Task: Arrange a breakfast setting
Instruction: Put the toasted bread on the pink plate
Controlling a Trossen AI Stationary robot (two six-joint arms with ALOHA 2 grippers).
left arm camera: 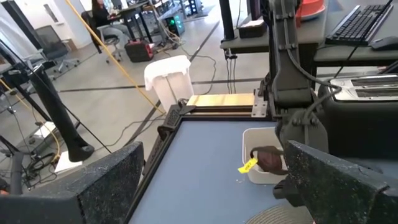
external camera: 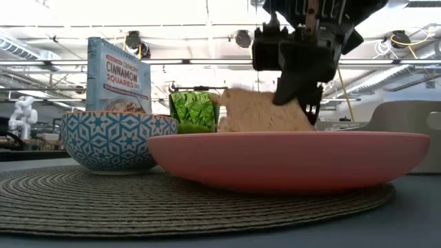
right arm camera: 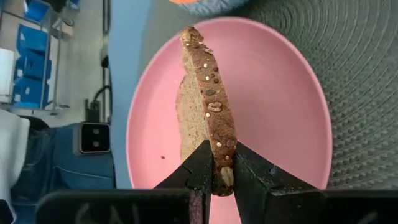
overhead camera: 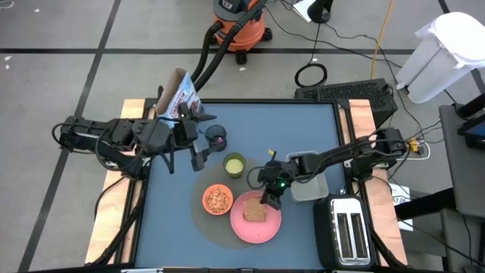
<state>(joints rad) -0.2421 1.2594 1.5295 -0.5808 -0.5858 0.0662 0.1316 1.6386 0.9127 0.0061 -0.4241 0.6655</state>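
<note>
- High view: right gripper (overhead camera: 267,199) sits lower centre of frame, over the upper edge of the round pink plate (overhead camera: 267,225), clamped on the brown seeded toast slice (overhead camera: 255,213).
- Right wrist view: both dark fingers (right arm camera: 198,169) pinch the toast slice's crust edge at bottom centre; slice (right arm camera: 202,106) stands on edge and runs up-frame from the grip, pink plate (right arm camera: 273,93) directly behind it.
- Low view: toast (external camera: 258,110) is upright above the plate rim (external camera: 289,155), centre frame, gripper (external camera: 300,89) coming in from the top and gripping its right end. Whether its lower edge touches the plate: hidden by the rim.
- Plate rests on the round grey woven mat (overhead camera: 203,221); small patterned bowl with orange contents (overhead camera: 217,199) just left of the plate, also on the mat.
- Green cup (overhead camera: 234,164) above the bowl, at the mat's upper edge; dark blue mug (overhead camera: 216,136) further up-left; cereal box (overhead camera: 179,95) at the table's top-left edge.
- Left gripper (overhead camera: 186,148) hovers left of centre, between mug and cereal box, jaws spread wide, nothing in them.
- Left wrist view: dark part of the right gripper with a yellow tag shows in front of the clear rectangular tub (left arm camera: 258,140), right of centre.
- Black toaster (overhead camera: 347,231) in the lower right corner of the table, apart from the plate.
</note>
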